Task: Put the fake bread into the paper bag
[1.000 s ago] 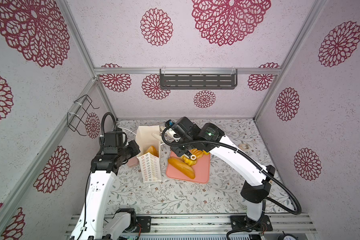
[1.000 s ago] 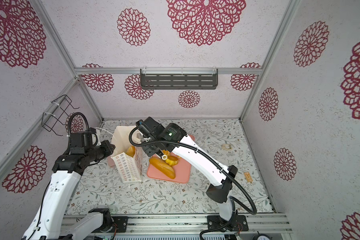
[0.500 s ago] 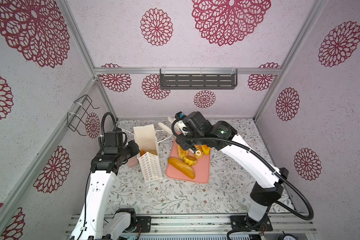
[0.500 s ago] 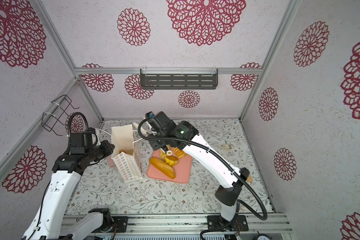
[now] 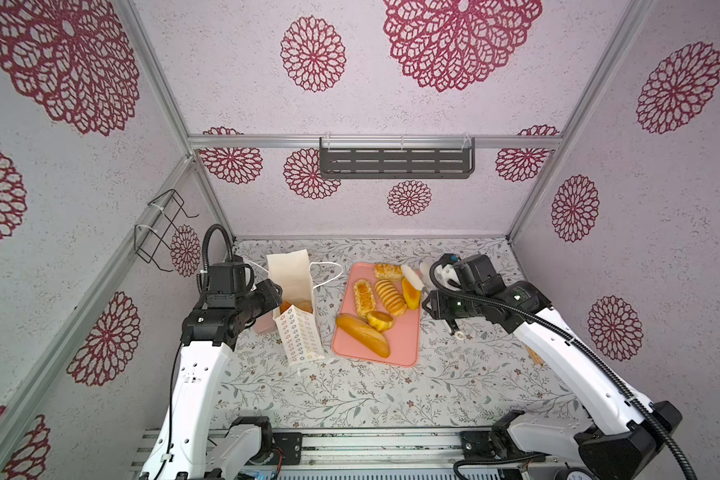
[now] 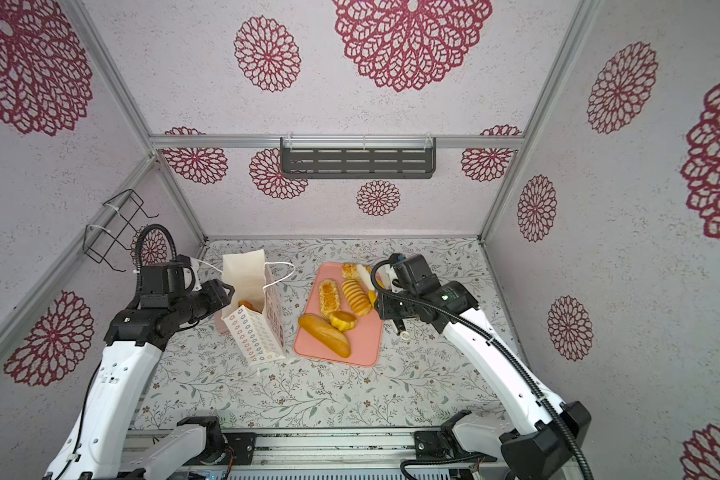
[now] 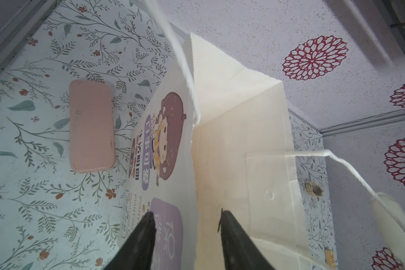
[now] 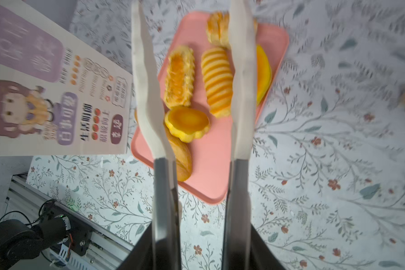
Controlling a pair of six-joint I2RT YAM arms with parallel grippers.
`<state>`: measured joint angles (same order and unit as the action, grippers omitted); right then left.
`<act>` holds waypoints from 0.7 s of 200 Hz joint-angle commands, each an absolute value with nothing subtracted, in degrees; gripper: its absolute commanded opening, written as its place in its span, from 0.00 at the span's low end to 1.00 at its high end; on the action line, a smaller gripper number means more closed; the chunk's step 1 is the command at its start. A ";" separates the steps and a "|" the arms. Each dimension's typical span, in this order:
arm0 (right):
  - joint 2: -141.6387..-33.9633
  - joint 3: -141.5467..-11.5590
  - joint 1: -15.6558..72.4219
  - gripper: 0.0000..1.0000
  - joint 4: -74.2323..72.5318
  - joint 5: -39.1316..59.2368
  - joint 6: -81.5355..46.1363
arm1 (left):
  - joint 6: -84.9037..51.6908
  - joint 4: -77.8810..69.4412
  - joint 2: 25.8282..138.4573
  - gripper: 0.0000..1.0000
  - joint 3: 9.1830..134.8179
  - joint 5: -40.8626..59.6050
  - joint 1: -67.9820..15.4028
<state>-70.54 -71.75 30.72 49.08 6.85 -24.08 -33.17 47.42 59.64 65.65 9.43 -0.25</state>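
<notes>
The paper bag (image 5: 297, 328) (image 6: 255, 336) stands open left of the pink tray (image 5: 404, 345) (image 6: 366, 340), with a golden piece of fake bread (image 5: 296, 306) (image 6: 246, 305) inside. My left gripper (image 5: 277, 293) (image 6: 227, 291) (image 7: 186, 216) is open, and the bag's left wall (image 7: 168, 145) runs between its jaws. On the tray lie a baguette (image 5: 362, 334) (image 8: 181, 154), a fluted bun (image 5: 380, 320) (image 8: 187, 124), a ridged loaf (image 5: 389, 297) (image 8: 216, 81) and other pastries. My right gripper (image 5: 431, 303) (image 6: 381, 305) (image 8: 200, 233) is shut on white-tipped tongs (image 8: 241, 93), which are spread and empty, by the tray's right edge.
A small pink case (image 7: 91, 126) (image 5: 262, 326) lies on the table against the bag's left side. A wire rack (image 5: 159, 232) hangs on the left wall and a dark shelf (image 5: 395, 164) on the back wall. Small scraps (image 5: 533, 355) lie at the table's right edge.
My right arm has swung with the tongs from over the bag to the tray's right side. My left gripper has opened off the bag's wall.
</notes>
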 commanded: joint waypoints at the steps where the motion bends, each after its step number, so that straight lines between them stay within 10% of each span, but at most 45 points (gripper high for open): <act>1: -68.90 -66.57 28.62 0.46 42.98 12.22 -26.58 | -32.63 46.67 58.96 0.54 66.27 8.64 -0.69; 140: -69.41 -46.84 28.59 0.53 27.78 28.39 -36.35 | -33.44 46.94 57.13 0.68 64.86 7.66 -0.70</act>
